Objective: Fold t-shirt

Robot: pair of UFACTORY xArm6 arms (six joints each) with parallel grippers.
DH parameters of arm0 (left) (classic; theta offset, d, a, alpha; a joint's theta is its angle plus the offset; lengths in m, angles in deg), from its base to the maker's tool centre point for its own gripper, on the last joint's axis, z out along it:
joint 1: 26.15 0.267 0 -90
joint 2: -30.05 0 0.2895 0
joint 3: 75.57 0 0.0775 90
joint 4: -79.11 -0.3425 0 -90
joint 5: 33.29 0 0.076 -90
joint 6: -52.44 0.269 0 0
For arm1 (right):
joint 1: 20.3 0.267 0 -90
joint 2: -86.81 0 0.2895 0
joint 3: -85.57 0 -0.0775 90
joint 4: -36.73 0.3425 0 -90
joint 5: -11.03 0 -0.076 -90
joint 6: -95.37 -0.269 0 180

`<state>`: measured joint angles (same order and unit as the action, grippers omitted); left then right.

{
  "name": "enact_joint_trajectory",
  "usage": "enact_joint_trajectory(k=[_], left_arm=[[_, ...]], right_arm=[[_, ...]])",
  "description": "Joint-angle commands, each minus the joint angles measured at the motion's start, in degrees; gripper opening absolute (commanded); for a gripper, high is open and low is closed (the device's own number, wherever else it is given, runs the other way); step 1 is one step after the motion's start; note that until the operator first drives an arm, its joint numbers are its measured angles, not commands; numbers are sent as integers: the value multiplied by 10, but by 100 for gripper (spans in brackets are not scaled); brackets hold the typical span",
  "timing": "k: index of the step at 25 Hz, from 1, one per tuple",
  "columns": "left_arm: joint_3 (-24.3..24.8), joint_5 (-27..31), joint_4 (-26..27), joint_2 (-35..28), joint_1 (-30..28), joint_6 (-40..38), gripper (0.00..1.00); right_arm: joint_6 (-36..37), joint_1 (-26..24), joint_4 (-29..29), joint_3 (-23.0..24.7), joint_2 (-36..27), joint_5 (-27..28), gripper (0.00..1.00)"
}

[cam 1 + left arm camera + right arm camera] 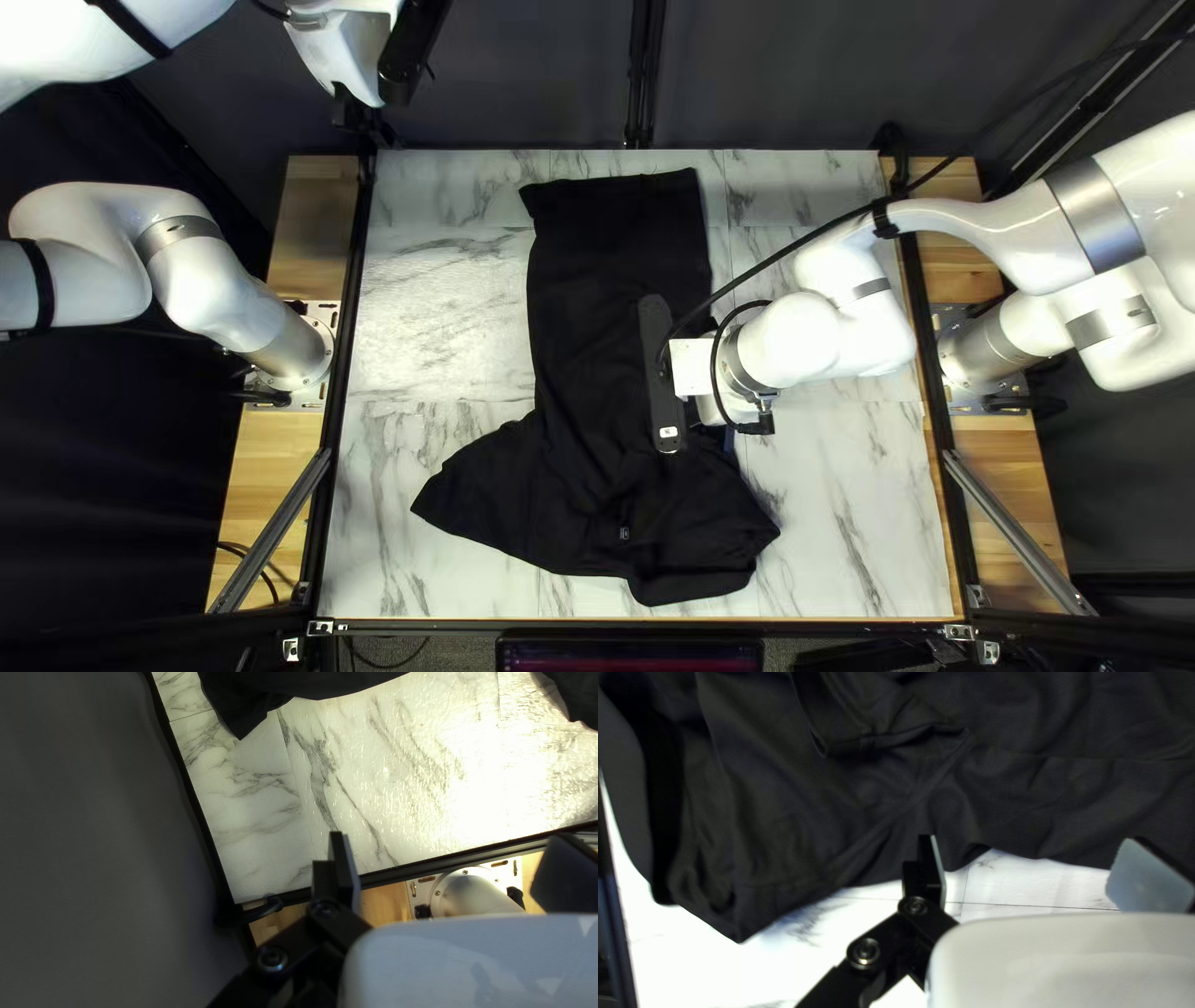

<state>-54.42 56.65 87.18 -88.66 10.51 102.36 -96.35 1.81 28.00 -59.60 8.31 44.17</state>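
Observation:
The black t-shirt [595,286] lies rumpled on the marble-patterned table, long part toward the far edge, wider part spread near the front. My left gripper [359,115] is raised beyond the table's far left corner. In the left wrist view, the open left gripper [460,858] holds nothing, and edges of the shirt [249,698] lie ahead of it. My right gripper [722,423] is over the shirt's right side, mostly hidden by its mount. The right wrist view shows the right gripper [1036,866] open at the shirt's edge, with a hemmed flap [871,725] of shirt farther ahead.
Bare marble tabletop [436,299] shows left of the shirt, and more to its right beneath my right arm. A dark frame rail [349,311] runs along the left edge. Cables cross over the right side. In the left wrist view, an arm base [467,893] stands beyond the rail.

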Motion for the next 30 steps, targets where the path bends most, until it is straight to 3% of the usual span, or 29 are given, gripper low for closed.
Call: enact_joint_trajectory(k=[1, 7, 10, 18, 20, 21, 22, 23, 24, 25, 30], left_arm=[[0, 0, 0, 0, 0, 0, 100], [0, 0, 0, 0, 0, 0, 100], [0, 0, 0, 0, 0, 0, 100], [0, 0, 0, 0, 0, 0, 100], [0, 0, 0, 0, 0, 0, 100], [0, 0, 0, 0, 0, 0, 100], [0, 0, 0, 0, 0, 0, 100], [0, 0, 0, 0, 0, 0, 100], [0, 0, 0, 0, 0, 0, 100], [0, 0, 0, 0, 0, 0, 100], [0, 0, 0, 0, 0, 0, 100]], right_arm=[[-23, 48, -18, -41, 52, 2, 100], [-16, 77, -13, -137, 148, 35, 100], [-10, 85, -4, -166, 168, 58, 100], [-14, 95, 8, -187, 211, 67, 99], [-14, 94, 10, -188, 210, 72, 86], [-13, 93, 10, -188, 211, 73, 74], [-11, 91, 11, -190, 212, 73, 56], [-9, 90, 13, -191, 215, 72, 26], [-8, 89, 13, -192, 216, 72, 11], [-7, 89, 15, -195, 219, 71, 5], [-9, 97, 17, -219, 229, 88, 1]])
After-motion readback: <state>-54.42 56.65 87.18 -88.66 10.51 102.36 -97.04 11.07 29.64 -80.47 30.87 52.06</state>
